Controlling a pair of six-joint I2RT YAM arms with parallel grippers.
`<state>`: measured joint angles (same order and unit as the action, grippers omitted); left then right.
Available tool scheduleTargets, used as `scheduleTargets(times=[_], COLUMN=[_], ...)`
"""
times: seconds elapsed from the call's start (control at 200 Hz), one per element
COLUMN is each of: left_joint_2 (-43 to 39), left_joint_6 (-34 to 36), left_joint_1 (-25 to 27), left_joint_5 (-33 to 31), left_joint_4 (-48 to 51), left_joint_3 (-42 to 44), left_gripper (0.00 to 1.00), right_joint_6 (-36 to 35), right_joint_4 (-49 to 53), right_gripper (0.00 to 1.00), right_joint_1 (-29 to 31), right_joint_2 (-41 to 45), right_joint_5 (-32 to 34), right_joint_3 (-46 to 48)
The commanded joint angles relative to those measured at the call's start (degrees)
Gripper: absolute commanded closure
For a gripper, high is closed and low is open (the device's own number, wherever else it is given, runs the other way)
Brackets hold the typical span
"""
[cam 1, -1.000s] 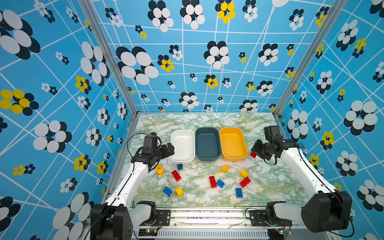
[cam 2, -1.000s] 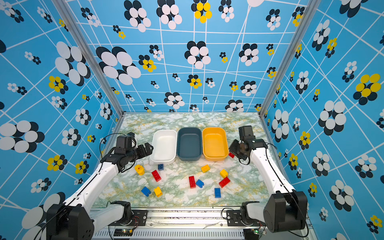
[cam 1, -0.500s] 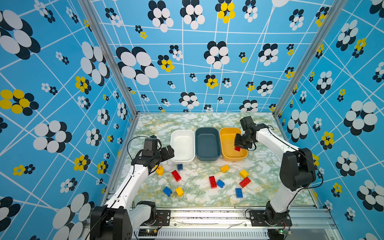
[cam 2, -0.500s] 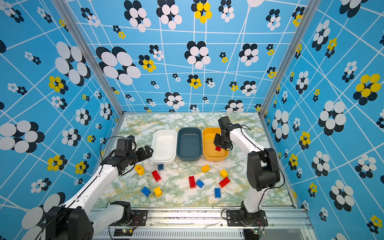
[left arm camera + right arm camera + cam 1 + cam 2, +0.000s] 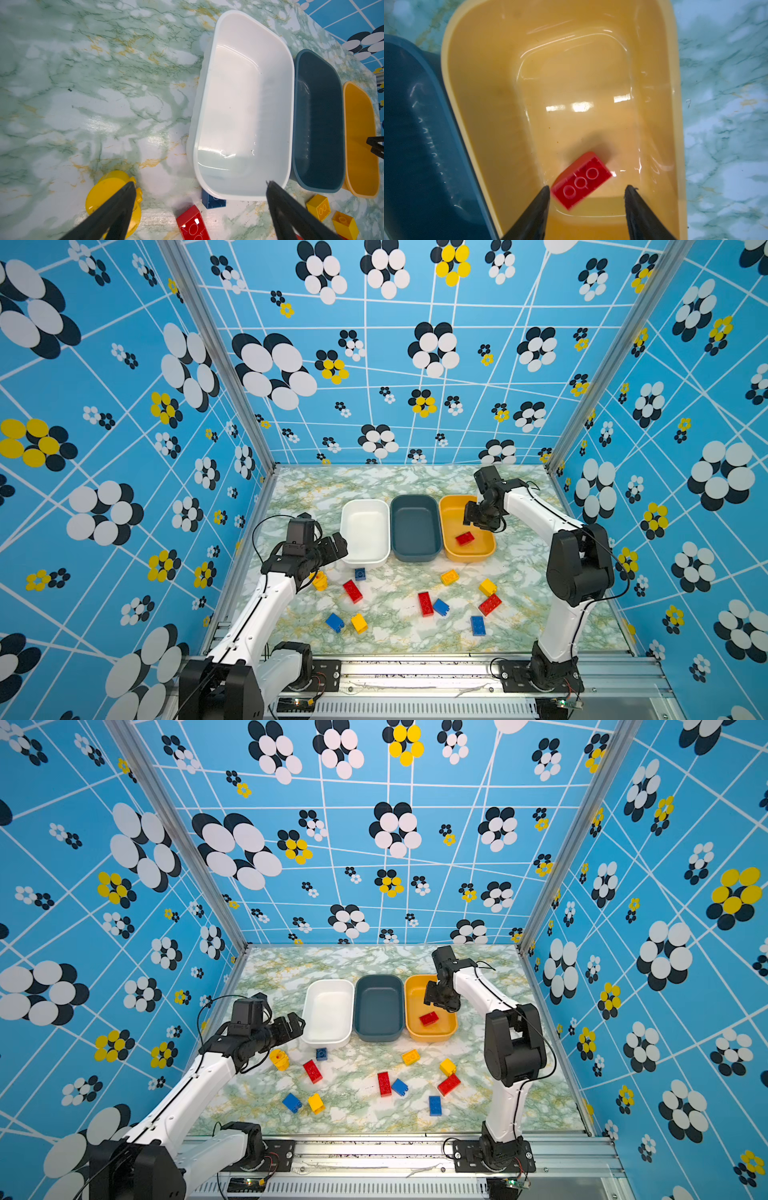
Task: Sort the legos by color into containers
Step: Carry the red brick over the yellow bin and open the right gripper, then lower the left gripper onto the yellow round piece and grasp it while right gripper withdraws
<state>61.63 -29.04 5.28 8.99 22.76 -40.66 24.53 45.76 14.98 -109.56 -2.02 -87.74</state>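
Three containers stand in a row: a white tub (image 5: pixel 365 531), a slate tub (image 5: pixel 415 529) and a yellow-orange tub (image 5: pixel 453 514). A red lego (image 5: pixel 464 538) (image 5: pixel 581 179) lies studs-up on the yellow-orange tub's floor (image 5: pixel 483 104). Just above it hangs my right gripper (image 5: pixel 478 519) (image 5: pixel 588 188), open, its fingers clear of the brick. My left gripper (image 5: pixel 332 546) (image 5: pixel 200 184) is open and empty at the white tub's near left corner (image 5: pixel 245 104), beside a yellow lego (image 5: pixel 320 580) (image 5: pixel 104 193).
Several loose legos lie on the marble table in front of the tubs: red (image 5: pixel 352 591), (image 5: pixel 425 604), (image 5: pixel 490 605); blue (image 5: pixel 360 573), (image 5: pixel 335 622), (image 5: pixel 441 607), (image 5: pixel 478 625); yellow (image 5: pixel 359 623), (image 5: pixel 449 577), (image 5: pixel 487 587). Patterned walls close in three sides.
My right arm swung from the table right of the yellow-orange tub to above it. Its jaws opened and the red lego now lies inside. The left arm has barely moved.
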Motion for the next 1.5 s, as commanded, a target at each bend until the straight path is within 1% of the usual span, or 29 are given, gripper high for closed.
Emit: scheduleTargets(times=[0.0,0.16,0.33,0.465,0.705,0.9,1.159,1.494], left_joint_2=[-1.1,-1.1,-1.8,-2.8,-4.5,-5.2,-3.1,3.9], left_joint_6=[-0.3,-0.6,-1.5,-2.6,-5.8,-8.9,-11.4,-12.9], left_joint_1=[0.2,0.3,0.3,0.5,1.0,1.3,1.7,1.9], left_joint_5=[-1.2,-1.6,-3.1,-4.9,-9.3,-11.9,-13.2,-13.7], left_joint_4=[2.0,2.8,5.3,8.5,14.8,18.0,19.0,18.6], left_joint_3=[0.2,-0.2,-0.6,-0.9,-1.0,-0.5,-0.1,0.3], left_gripper=[0.01,0.01,0.01,0.01,0.00,0.02,0.05,0.11], right_joint_6=[-0.9,-1.1,-0.9,-1.0,0.1,0.0,0.1,0.4], right_joint_4=[2.6,2.5,1.4,1.0,-0.7,-0.4,0.2,0.0], right_gripper=[0.36,0.34,0.32,0.25,0.15,0.07,0.04,0.03], right_joint_1=[0.2,0.2,0.2,0.2,0.2,0.2,0.2,0.2], right_joint_2=[0.9,2.0,5.8,9.3,16.3,22.3,27.0,29.1], right_joint_5=[1.0,0.5,-1.2,-2.8,-7.2,-8.3,-9.5,-9.5], right_joint_3=[-1.0,-0.1,2.4,4.8,11.7,16.7,21.2,22.8])
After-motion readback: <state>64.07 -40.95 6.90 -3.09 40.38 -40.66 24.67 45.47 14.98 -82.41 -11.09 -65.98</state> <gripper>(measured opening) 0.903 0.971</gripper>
